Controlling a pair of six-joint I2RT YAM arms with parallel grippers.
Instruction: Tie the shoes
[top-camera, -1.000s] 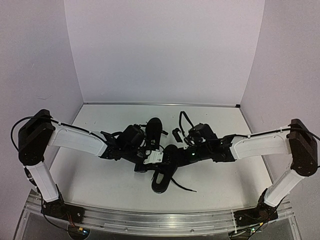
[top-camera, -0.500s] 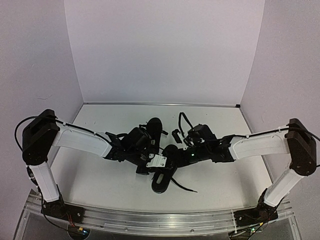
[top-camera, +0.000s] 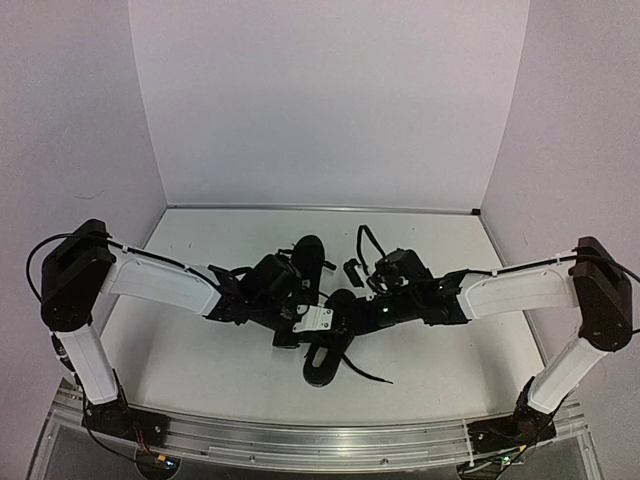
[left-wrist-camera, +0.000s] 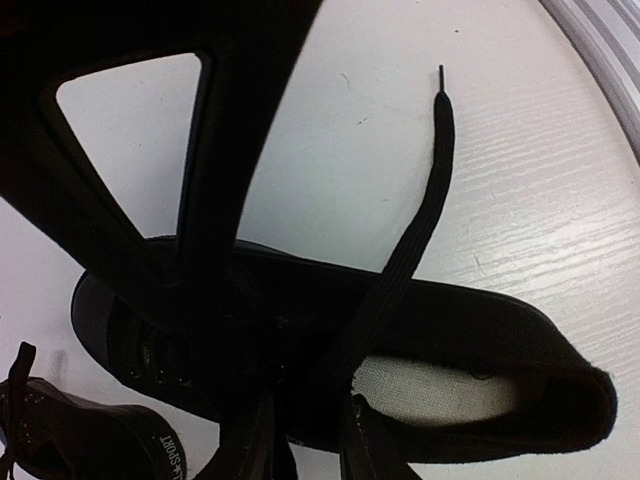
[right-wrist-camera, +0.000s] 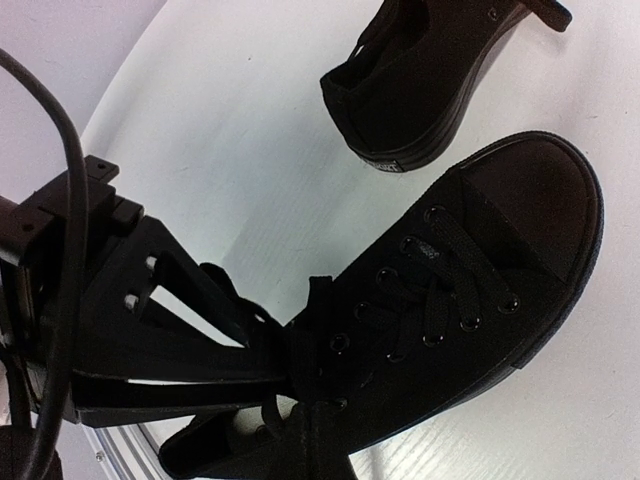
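From above, your left gripper (top-camera: 308, 325) and right gripper (top-camera: 352, 305) crowd the near shoe (top-camera: 325, 358) on the table (top-camera: 200, 365); an uneven pull would likely drag it.

Left wrist: your claw sits narrow, pinching the lace (left-wrist-camera: 400, 270), which could slip free.

Right wrist: the laced shoe fills the view, but you cannot tell that claw's opening.

Both arms extended inward, low; left gripper (top-camera: 305, 325), right gripper (top-camera: 348, 303) nearly touching.

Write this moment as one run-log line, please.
left fingers: shut on lace | right fingers: over near shoe, grip unclear | far shoe: aside
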